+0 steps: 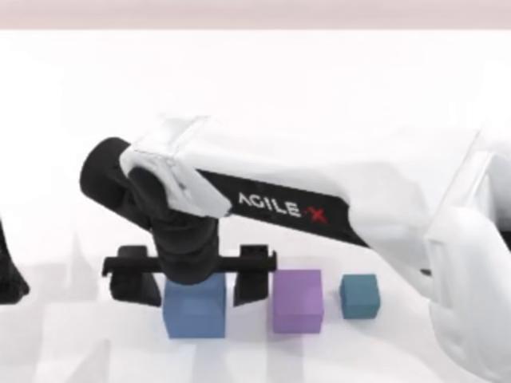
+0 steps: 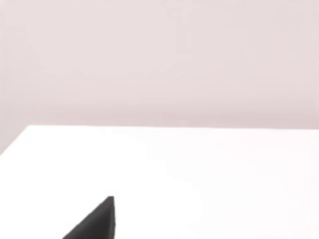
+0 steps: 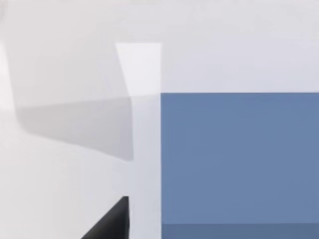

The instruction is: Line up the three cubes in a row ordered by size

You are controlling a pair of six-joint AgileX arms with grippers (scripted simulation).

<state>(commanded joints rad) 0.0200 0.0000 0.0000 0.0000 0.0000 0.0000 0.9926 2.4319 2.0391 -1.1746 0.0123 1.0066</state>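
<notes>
Over blue cube [image 1: 194, 307], right gripper [image 1: 192, 275] jaws spread wide, clear both sides; purple cube [image 1: 297, 301] just beside; left jaws unreadable.

Blue cube [image 1: 194, 307] top edge hidden under right gripper [image 1: 194, 281] wrist; in right wrist view cut off at frame edge. Left gripper [image 1: 9, 275] mostly outside top view, only dark sliver at left edge; fingertip [image 2: 94, 221] corner alone in left wrist view.
</notes>
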